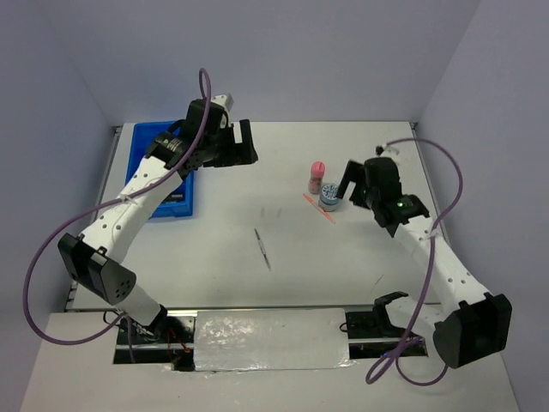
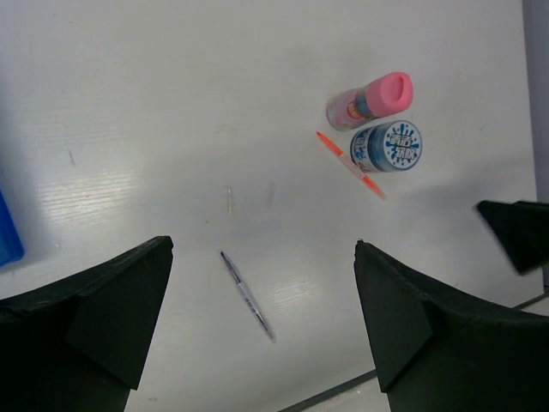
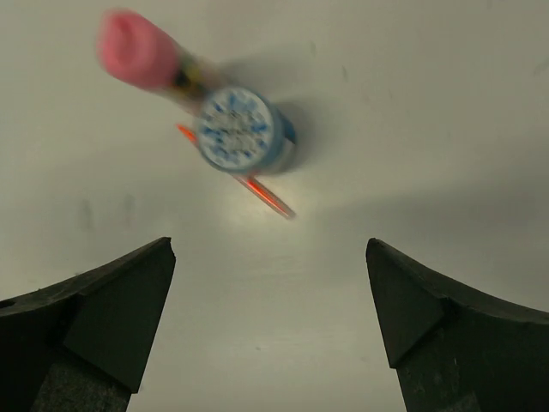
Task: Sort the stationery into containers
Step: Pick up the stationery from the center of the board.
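Hovering empty, left gripper (image 1: 236, 148) and right gripper (image 1: 353, 182) both stood fully spread.
Pink-capped tube (image 1: 316, 178), blue-white jar (image 1: 329, 197) and orange stick (image 1: 317, 209) clustered just beside the right one; grey stick (image 1: 262, 249) lay alone at centre; blue tray (image 1: 174, 199) sat far left.

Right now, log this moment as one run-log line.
left gripper: open, empty | right gripper: open, empty | unsorted on table: pink-capped tube, blue-white jar, orange stick, grey stick | blue tray: beneath left arm

White arms (image 1: 137, 193), purple cables (image 1: 34, 275), black left end effector (image 2: 262, 247) and right end effector (image 3: 268, 245).
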Tool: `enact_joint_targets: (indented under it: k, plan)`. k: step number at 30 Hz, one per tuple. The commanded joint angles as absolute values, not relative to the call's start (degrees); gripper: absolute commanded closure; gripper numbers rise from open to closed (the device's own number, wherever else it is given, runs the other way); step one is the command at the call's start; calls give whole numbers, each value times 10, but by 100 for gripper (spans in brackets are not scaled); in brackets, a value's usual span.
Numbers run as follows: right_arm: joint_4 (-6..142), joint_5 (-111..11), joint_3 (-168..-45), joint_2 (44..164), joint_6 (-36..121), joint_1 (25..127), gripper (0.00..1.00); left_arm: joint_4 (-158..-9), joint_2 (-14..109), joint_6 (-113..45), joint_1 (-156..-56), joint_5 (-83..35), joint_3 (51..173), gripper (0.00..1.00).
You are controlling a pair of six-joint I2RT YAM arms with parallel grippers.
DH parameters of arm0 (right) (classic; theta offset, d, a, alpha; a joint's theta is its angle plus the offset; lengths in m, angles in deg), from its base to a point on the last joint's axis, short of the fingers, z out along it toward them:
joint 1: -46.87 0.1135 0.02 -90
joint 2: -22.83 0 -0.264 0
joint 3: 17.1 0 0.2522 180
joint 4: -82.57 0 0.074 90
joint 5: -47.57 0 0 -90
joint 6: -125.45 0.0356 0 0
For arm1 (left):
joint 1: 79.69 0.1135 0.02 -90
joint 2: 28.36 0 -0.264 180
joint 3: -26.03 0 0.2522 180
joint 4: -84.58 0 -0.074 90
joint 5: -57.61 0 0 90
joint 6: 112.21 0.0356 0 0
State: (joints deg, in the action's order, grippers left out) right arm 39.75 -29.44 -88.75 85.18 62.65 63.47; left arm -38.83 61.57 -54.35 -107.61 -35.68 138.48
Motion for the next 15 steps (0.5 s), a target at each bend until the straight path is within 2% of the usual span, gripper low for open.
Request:
enact_joint_targets:
  k: [1,5,8,10,15]
  plan:
    - [421,-316,-800,836,638,600,0,-432,618,-562,-1089,-309,1428,1]
    - [459,-340,-718,782,685,552,0,-440,653,-551,-1143,-319,1436,1]
    - [515,-392,-690,768,618,549,0,-434,673,-580,-1155,-316,1437,1]
    - [537,-444,-687,799,569,547,0,-442,660,-596,-1155,-313,1413,1]
    - [576,-449,-691,862,498,548,1,-405,632,-569,-1155,-319,1413,1]
